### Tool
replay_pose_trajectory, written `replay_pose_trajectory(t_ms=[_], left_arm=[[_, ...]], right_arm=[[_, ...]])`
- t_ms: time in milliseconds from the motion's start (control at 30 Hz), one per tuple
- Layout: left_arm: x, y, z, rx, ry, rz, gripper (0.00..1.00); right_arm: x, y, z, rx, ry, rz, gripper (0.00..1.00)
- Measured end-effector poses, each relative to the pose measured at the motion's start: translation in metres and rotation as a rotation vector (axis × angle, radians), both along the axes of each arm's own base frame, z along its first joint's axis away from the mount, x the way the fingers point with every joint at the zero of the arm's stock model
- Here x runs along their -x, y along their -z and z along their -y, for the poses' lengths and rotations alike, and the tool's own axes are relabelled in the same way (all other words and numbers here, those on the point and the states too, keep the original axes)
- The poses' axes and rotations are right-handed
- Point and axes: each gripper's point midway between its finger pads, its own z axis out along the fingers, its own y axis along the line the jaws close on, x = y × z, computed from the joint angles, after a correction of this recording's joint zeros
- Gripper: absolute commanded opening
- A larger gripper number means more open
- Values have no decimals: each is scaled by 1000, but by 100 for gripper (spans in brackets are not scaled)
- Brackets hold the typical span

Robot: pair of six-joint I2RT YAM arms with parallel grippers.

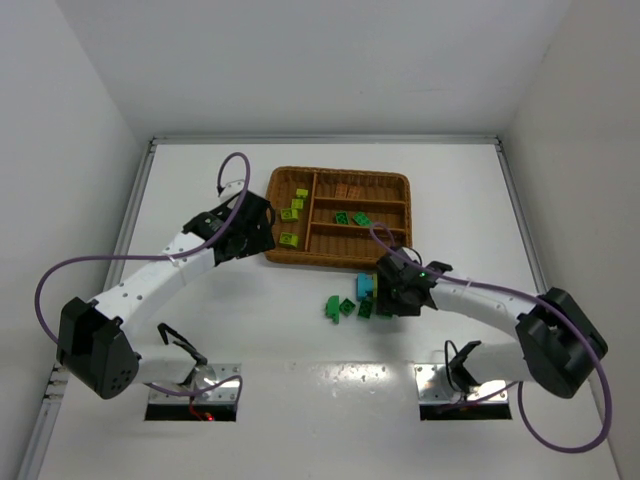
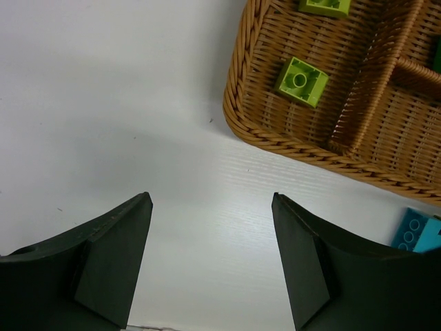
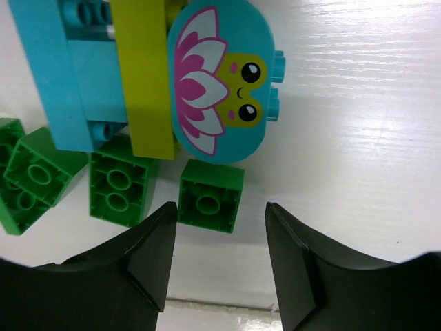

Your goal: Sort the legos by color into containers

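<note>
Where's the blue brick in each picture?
Top view: blue brick on the table, just below the basket's near edge.
Left wrist: bottom right corner, below the basket.
Right wrist: top left, above the green bricks.
Landmark: the basket in the top and left wrist views; the green bricks in the top and right wrist views.

Loose green legos [image 1: 345, 307] lie near wicker tray [image 1: 338, 172].

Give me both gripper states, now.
Left gripper: open, empty, over bare table beside the wicker tray.
Right gripper: open, nothing clamped; a green brick sits at its fingertips.
</note>
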Motion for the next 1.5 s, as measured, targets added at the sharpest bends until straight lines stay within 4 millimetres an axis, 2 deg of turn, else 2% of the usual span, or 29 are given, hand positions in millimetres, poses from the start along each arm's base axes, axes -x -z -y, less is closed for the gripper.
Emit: replay_pose_trajectory(t_ms=[167,367,467,567,700,800,900,1067,1233,1367,1500], left_arm=[[0,0,0,0,1,0,77],[0,0,0,0,1,0,77],[0,0,0,0,1,0,77],[0,0,0,1,1,-1,77],[0,0,0,0,1,-1,77],[0,0,0,0,1,0,77],[0,0,0,-1,2,0,77],[0,0,-1,-4,1,1,77],[0,0,-1,-5,1,0,77],[0,0,-1,-6,0,0,77],[0,0,-2,-9,-1,2,77]], right_arm=[[0,8,4,35,6,-12,51],[0,13,7,73,0,-18,27],[-3,5,7,102,-9,6,24],[-12,-18,5,105,-6,64,24],[-44,-73,-11,56,12,201,24],[-79,-109,-26,60,11,292,25],[-123,-127,-43,107,8,348,25],[-191,-127,-62,155,8,378,25],[-247,-121,-73,172,19,389,26],[-271,-105,-79,172,19,372,29],[-275,-80,-74,185,11,318,46]])
